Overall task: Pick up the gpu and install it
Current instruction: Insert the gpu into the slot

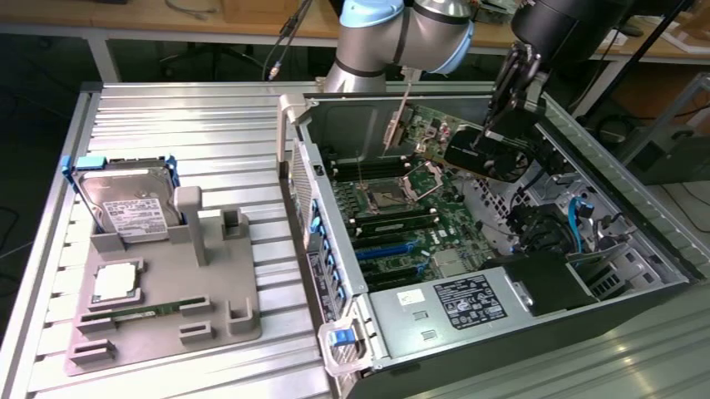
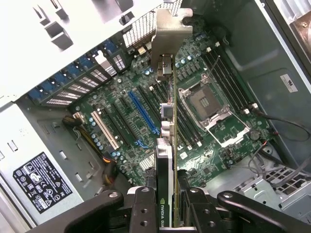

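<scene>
**Exterior view, then wrist view: the gripper holds the gpu over the open computer**

Exterior view: the gripper (image 1: 490, 140) comes down from the top into the open computer case (image 1: 344, 125). It is clamped on the gpu (image 1: 438, 137) at the card's dark end. The gpu is up in the air, above the green motherboard (image 1: 411, 224), near the far end of the case. The card stands on its edge. Its long side runs across the case toward the exterior view's left. The silver bracket (image 1: 394, 125) is at that left end, close to the grey case wall. On the exterior view's left, well apart from the case, a grey tray (image 1: 166, 332) sits on the metal table (image 1: 178, 116). A hard drive (image 1: 128, 208) stands in the tray.

Wrist view: the gripper (image 2: 167, 213) squeezes the gpu (image 2: 166, 145) from both sides, with one black finger (image 2: 143, 208) on each flat face. The card is seen edge on, like a thin line. Its long side runs straight away from the gripper. The bracket (image 2: 170, 34) is at the far end, pointing at the slotted wall of the case. Under the card lies the motherboard (image 2: 218, 145). A blue slot (image 2: 143, 116) is just to one side of the card and the square chip socket (image 2: 209, 104) is on the other side.
</scene>
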{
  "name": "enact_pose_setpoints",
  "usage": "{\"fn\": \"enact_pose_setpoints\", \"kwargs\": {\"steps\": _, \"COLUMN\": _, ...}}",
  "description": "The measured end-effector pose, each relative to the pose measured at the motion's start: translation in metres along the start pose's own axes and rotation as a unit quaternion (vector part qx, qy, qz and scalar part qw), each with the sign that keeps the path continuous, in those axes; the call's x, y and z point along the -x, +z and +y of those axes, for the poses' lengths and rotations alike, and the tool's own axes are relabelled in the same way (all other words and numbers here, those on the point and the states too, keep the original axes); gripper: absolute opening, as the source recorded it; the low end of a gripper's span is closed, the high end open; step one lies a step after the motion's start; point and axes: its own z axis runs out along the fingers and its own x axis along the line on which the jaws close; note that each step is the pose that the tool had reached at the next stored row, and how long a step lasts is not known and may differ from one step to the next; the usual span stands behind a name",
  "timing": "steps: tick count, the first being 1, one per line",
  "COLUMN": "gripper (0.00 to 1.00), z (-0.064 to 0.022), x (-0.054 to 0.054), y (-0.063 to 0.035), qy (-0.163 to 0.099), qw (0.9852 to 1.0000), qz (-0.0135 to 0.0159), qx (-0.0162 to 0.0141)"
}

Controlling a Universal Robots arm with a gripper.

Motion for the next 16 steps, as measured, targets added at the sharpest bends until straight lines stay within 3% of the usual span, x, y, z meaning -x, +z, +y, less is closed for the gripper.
{"fn": "enact_pose_setpoints", "kwargs": {"steps": 7, "gripper": 0.27, "z": 0.0000, "x": 0.0000, "y": 0.0000, "qy": -0.022, "qw": 0.9998, "qz": 0.0008, "qx": 0.0005}}
{"fn": "enact_pose_setpoints", "kwargs": {"steps": 16, "gripper": 0.27, "z": 0.0000, "x": 0.0000, "y": 0.0000, "qy": -0.022, "qw": 0.9998, "qz": 0.0008, "qx": 0.0005}}
